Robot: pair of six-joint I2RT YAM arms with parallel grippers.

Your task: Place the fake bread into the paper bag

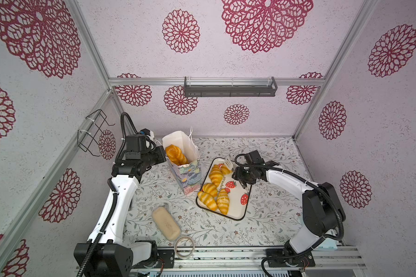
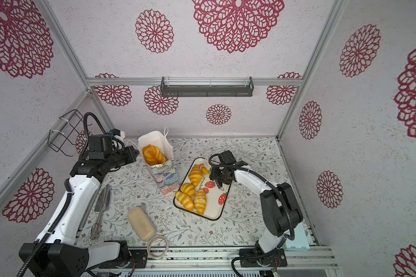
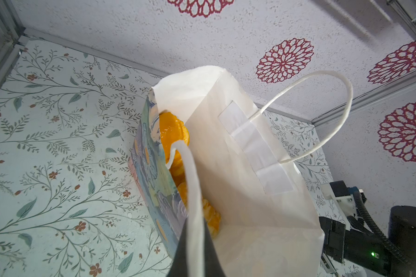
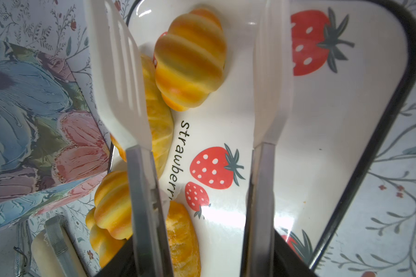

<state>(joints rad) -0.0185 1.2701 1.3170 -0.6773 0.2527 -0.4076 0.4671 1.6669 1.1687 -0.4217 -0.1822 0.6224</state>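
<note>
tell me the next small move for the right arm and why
Probably lower the tongs a little and close them on the small croissant, which shows between their open white tips on the tray. The right gripper holds the tongs, and the left gripper holds the paper bag by a handle, braided loaf already inside.

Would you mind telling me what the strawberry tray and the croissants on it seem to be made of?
The strawberry tray looks like glazed ceramic or enamel: glossy white, sharp highlights, dark rim. The croissants look like painted foam or plastic: smooth stripes, slight sheen.
</note>
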